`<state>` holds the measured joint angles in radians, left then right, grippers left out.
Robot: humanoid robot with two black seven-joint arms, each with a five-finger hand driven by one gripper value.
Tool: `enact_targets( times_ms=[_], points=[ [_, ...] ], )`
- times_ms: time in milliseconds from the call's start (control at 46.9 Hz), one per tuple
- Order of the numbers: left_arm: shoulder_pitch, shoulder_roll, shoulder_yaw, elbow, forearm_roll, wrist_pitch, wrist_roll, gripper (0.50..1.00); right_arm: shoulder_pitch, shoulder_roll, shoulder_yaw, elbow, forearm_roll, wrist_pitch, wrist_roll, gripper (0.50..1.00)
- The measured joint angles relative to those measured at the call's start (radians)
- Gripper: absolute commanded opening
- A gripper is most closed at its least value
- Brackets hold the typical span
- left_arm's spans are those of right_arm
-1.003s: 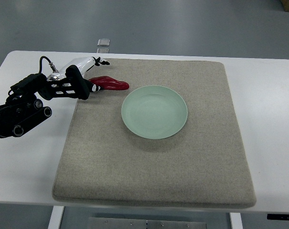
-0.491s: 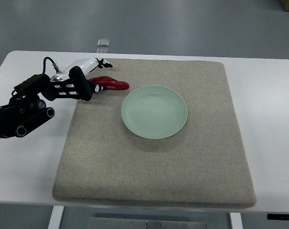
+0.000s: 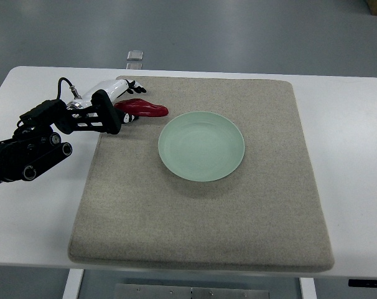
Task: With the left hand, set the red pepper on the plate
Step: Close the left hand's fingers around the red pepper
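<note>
Reaching for red pepper (image 3: 142, 108); plate (image 3: 201, 146) lying bare.
Left hand (image 3: 127, 99) hovering at the stem end, grip unreadable; pickup and placement both outstanding.

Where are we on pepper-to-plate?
Early. Done: the left hand has reached the red pepper at the mat's far-left corner. In hand: fingers at the pepper's stem end; whether they grip it is unclear. Left: lift it and carry it to the plate, which holds nothing.

red pepper (image 3: 145, 109) lying flat, pale green plate (image 3: 201, 146) beside
</note>
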<state>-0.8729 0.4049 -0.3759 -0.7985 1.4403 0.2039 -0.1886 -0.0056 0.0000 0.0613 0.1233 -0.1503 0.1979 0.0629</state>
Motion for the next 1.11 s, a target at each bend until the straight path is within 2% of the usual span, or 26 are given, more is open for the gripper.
enact_targets(
  times_ms=[213,598,896,1046,1110],
  points=[
    [0.0,0.0,0.0,-0.001,0.0,0.0,0.0,0.722,0.0,0.0,0.0,0.0,0.0,0.0,0.0,0.932],
    [0.0,-0.002,0.005,-0.001,0.0,0.0,0.0,0.709,0.0,0.0,0.0,0.0,0.0,0.0,0.0,0.932],
    [0.0,-0.002,0.005,-0.004,-0.001,0.0,0.0,0.619,0.0,0.0,0.0,0.0,0.0,0.0,0.0,0.932],
    [0.0,-0.002,0.005,-0.01,-0.003,0.0,0.0,0.551,0.0,0.0,0.0,0.0,0.0,0.0,0.0,0.932],
    [0.0,-0.002,0.005,-0.011,-0.005,-0.002,0.0,0.538,0.0,0.0,0.0,0.0,0.0,0.0,0.0,0.932]
  ],
)
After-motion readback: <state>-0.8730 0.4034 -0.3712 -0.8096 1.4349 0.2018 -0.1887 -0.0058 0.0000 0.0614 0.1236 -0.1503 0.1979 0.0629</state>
